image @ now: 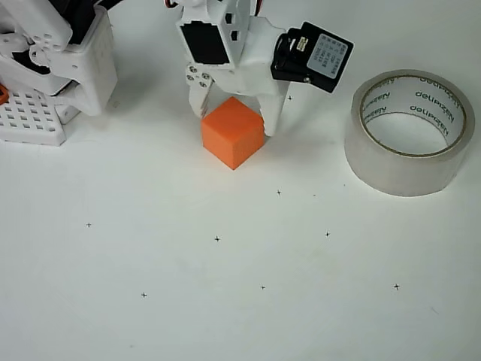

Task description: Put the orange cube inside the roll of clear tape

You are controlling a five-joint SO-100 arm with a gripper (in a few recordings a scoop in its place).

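The small bright orange cube (233, 131) sits near the table's (225, 301) back edge. The white two-finger gripper (236, 113) stands open around it, one finger on each side, not squeezing yet. It must close, lift, and carry it to the shiny clear tape roll (409, 131) by the right edge.

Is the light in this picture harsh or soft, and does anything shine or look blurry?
In the overhead view the light is soft and even: the orange cube and the roll of clear tape cast only faint shadows on the white table; the tape's side has a mild sheen; the hand and cube look sharp.
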